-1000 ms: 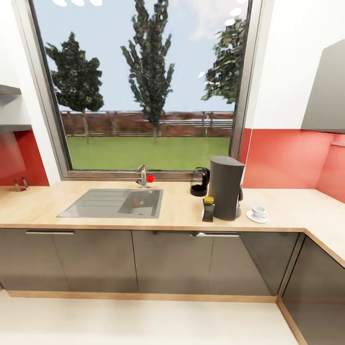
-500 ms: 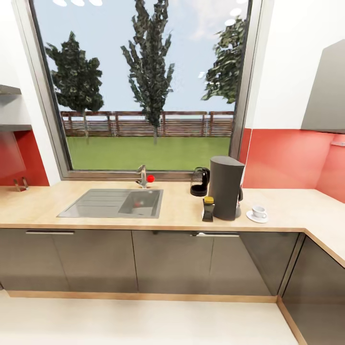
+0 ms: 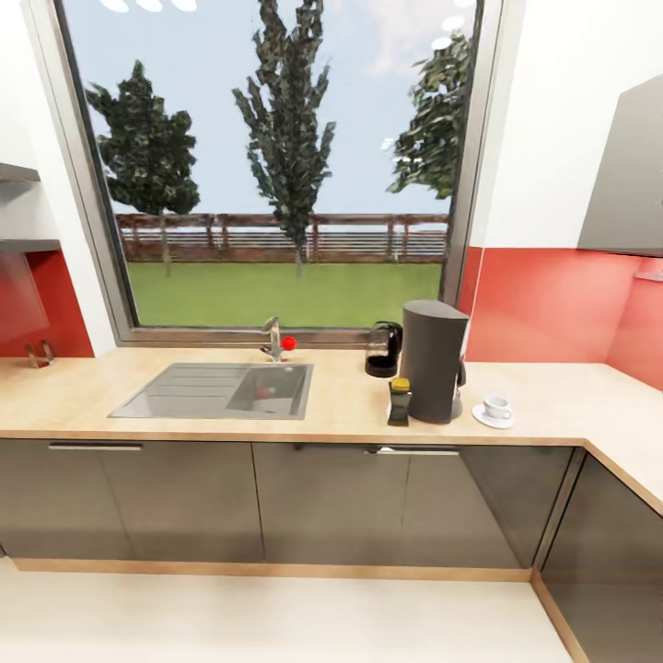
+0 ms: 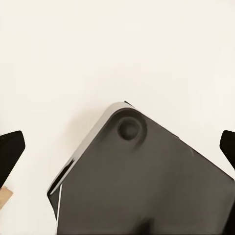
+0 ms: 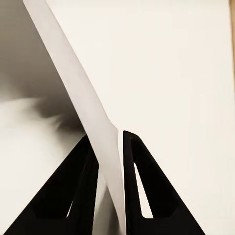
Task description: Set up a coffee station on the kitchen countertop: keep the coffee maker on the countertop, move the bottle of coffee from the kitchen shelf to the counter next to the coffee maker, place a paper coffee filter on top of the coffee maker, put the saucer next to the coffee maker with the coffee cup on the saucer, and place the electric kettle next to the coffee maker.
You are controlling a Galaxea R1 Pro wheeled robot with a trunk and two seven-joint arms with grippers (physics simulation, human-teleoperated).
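From my head camera the kitchen countertop runs left to right under a big window, over dark grey cabinet fronts. Far left, a small metal holder stands against the red backsplash. Next comes the steel sink, its basin on the right side holding only a reddish reflection, with the tap behind it and a small red ball just beside the tap. Further right the electric kettle stands at the back of the counter, just behind and left of the coffee maker; I cannot tell what is in the jug. The bottle of coffee sits on the counter at the coffee maker's near left, touching it or nearly so. Nothing lies on the coffee maker's flat top. Right of the coffee maker is the saucer, with the coffee cup standing upright on it; what the cup holds is too small to see. In my left wrist camera, my left gripper is released, its two dark fingertips spread wide at the picture's edges, with a dark grey panel and the pale floor beyond. In my right wrist camera, my right gripper is clenched on a thin white sheet, seen edge-on, likely the paper coffee filter.
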